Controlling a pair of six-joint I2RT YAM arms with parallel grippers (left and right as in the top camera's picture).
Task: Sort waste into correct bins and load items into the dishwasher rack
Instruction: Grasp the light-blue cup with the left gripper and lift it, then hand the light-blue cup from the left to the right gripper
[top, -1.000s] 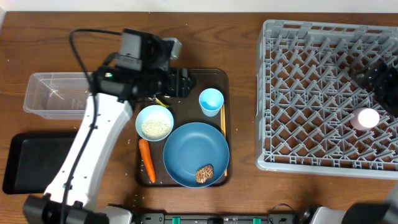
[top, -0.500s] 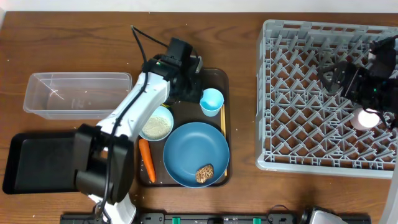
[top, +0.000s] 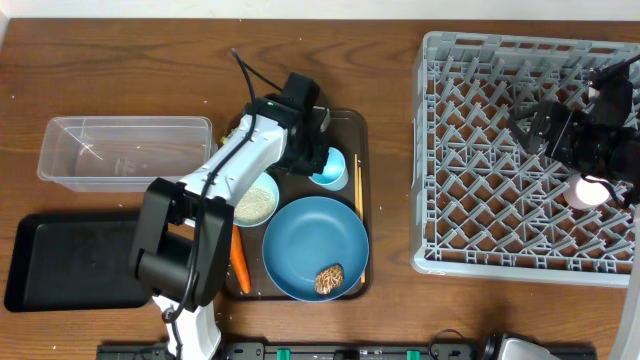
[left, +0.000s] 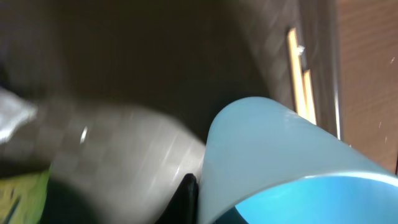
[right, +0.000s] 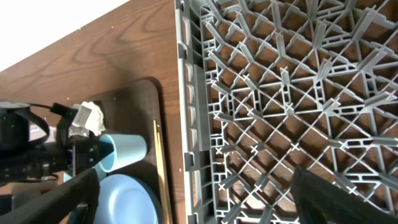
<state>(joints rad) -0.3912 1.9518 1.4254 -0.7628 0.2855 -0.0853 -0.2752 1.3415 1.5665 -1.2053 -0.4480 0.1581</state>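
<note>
the left gripper (top: 318, 160) is down on the dark brown serving tray (top: 355, 122), and its jaws are pressed together on the thin wall of the light blue cup (top: 335, 172). in the left wrist view the cup rim stands very close beside one dark finger. from the right wrist view the cup seems tilted, which i judge is because it hangs from this pinch at the rim and does not stand free. the cup is therefore on the serving tray side, well apart from the dishwasher rack (top: 480, 210) where it should go. the right gripper (right: 198, 196) hangs over the rack with its jaws spread wide and nothing between them. the pink cup (top: 590, 190) stands in the rack near it, so this arm looks free. the other things wait on the serving tray: the white bowl (top: 255, 203) with rice grains, the blue plate (top: 310, 240) carrying the brown food piece (top: 329, 279), the carrot (top: 240, 262) beside the bowl, the chopsticks (top: 358, 190) along the right edge, and the tissue (right: 92, 115) and yellow-green wrapper (left: 18, 193) left of the cup. the clear tub (top: 120, 150) and black tray (top: 60, 265) lie at the left. i see no waste in them, so the sorting seems not yet begun.
</note>
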